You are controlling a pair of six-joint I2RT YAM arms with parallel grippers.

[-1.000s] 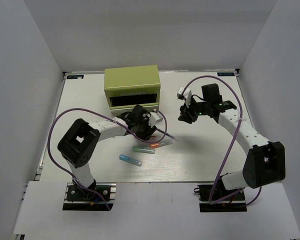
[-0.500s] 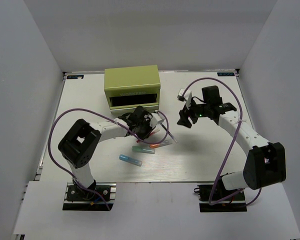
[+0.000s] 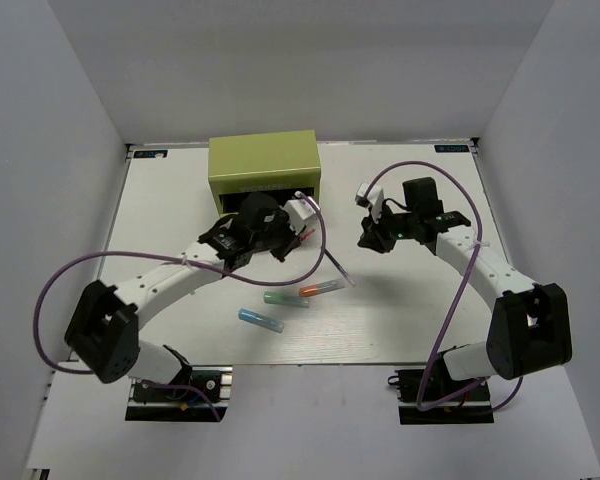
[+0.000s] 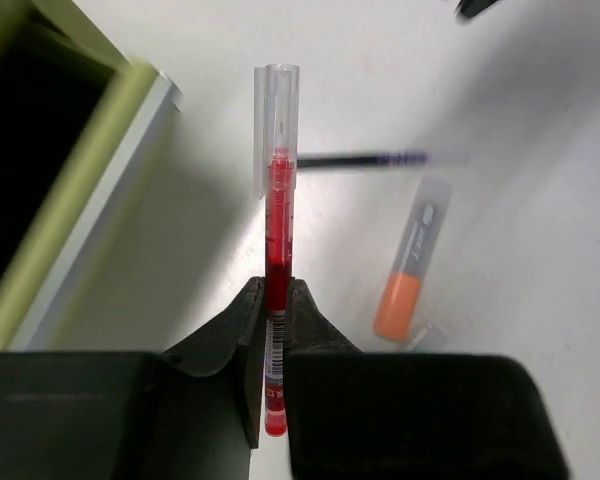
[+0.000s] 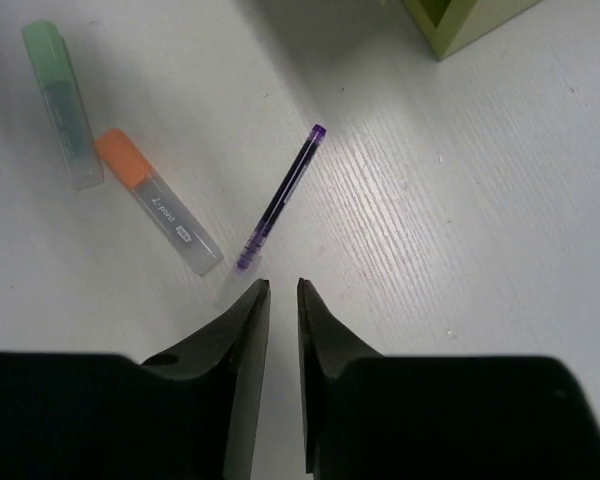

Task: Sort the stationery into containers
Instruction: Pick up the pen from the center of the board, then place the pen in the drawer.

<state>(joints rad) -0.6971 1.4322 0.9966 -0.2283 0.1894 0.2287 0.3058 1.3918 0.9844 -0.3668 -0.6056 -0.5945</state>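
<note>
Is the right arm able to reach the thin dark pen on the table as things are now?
Probably yes: the right arm holds its jaws empty just short of the thin dark pen, and nothing lies between them.

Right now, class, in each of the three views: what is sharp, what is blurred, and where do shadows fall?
Left wrist view: the red pen is sharp; the dark pen beyond is smeared. Right wrist view: that dark pen and the table grain are crisp, shadow near the top edge. Top view: even light, soft shadows.
</note>
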